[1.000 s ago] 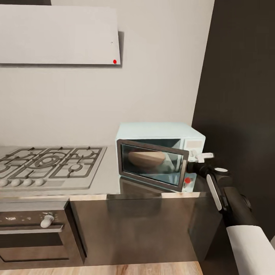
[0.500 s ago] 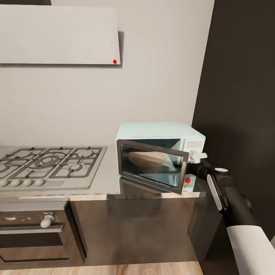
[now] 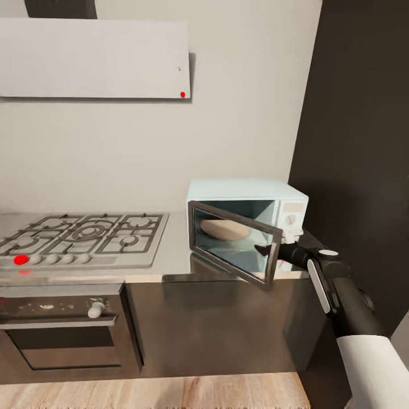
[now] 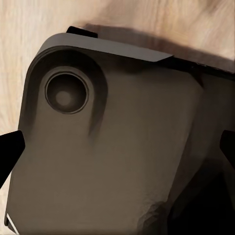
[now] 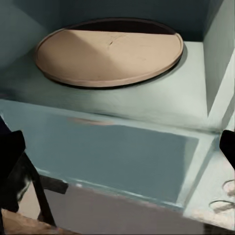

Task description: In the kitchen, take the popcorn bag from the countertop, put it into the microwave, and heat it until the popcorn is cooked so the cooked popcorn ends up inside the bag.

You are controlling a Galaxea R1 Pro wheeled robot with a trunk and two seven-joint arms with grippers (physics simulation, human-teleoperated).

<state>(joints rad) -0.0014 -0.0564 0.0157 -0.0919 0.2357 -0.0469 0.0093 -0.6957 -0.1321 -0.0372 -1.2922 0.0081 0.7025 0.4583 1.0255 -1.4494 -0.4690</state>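
Gas hob (image 3: 85,238) at the countertop's (image 3: 176,264) left; microwave (image 3: 250,218) at its right end, door (image 3: 233,244) half open, tan turntable (image 5: 107,51) inside bare. Right gripper (image 3: 276,245) at the door's free edge, fingers spread wide, holding nothing; left claw state cannot tell. Popcorn bag's whereabouts can't be told; risk: the arm nudges the door further shut, blocking loading.
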